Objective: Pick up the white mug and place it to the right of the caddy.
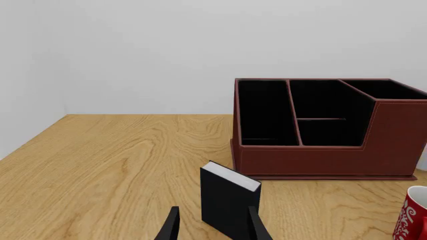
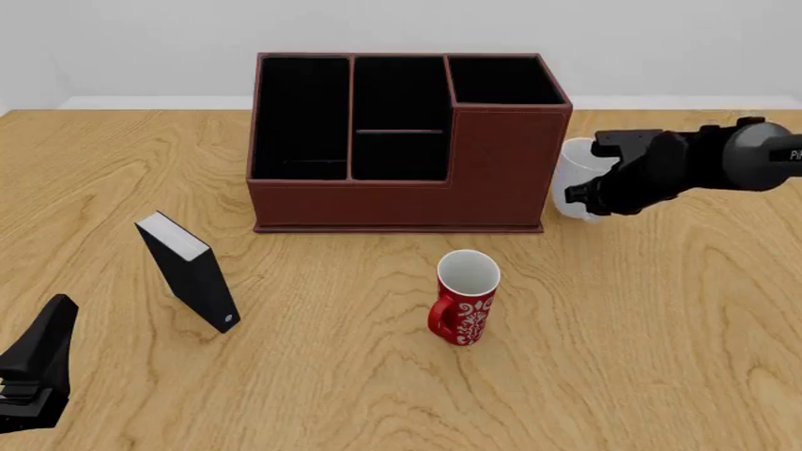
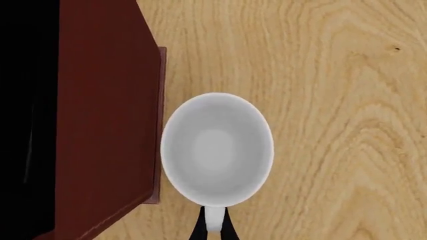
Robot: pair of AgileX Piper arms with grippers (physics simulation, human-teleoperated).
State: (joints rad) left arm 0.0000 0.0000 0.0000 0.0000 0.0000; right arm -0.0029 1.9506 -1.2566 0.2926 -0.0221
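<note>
Honestly the mug, stiff, slick ceramic at frame center, is best held where the right gripper is clamped: its handle.

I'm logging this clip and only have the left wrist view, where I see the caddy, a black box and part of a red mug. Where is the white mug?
Observer: The white mug stands upright just right of the caddy, by its right wall.
Operator: Is the right arm on it?
Observer: Yes. In the right wrist view the right gripper has its fingers closed on the mug's handle, seen from straight above.
Operator: Is the mug touching the caddy?
Observer: From above its rim sits right against the edge of the caddy's base; I can't tell whether they touch.
Operator: And the left arm?
Observer: The left gripper hangs at the near left, open, away from the black box.
</note>
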